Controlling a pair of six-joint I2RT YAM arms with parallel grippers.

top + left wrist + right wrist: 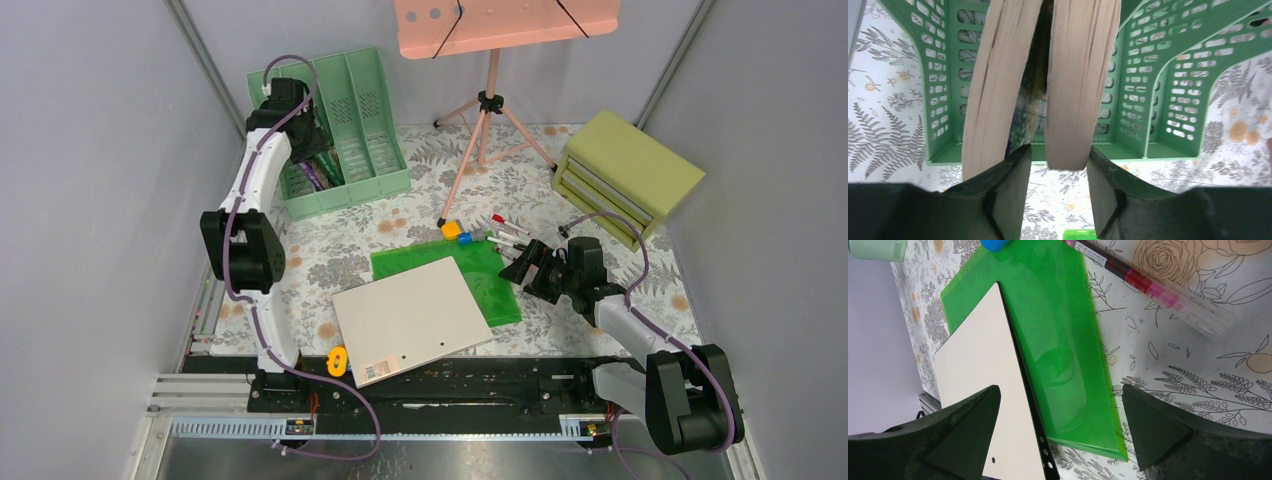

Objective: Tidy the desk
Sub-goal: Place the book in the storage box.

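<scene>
Table (400,205), a square top under a pale cloth printed with grey ferns and orange flowers and framed by metal rails, fills the middle of the top view, in front of both arms. I judge the tidying as only partly done.

Near the front rail a small yellow object (337,360) lies loose. Just beyond it a white board (410,318) rests partly over a green folder (490,275). The right claw (1058,395) hangs spread wide above the right part of that folder and holds nothing.

A little farther, several pens (510,232), a yellow cube (452,229) and a blue cube (465,238) lie scattered on the cloth.

At the far left, two books (998,90) already stand in the green file rack (370,120). The left claw (1058,170) has its fingers partly apart on both sides of one book, and I cannot tell if it pinches. The olive drawer box (625,175) and the pink stand (500,25) are at the back.
</scene>
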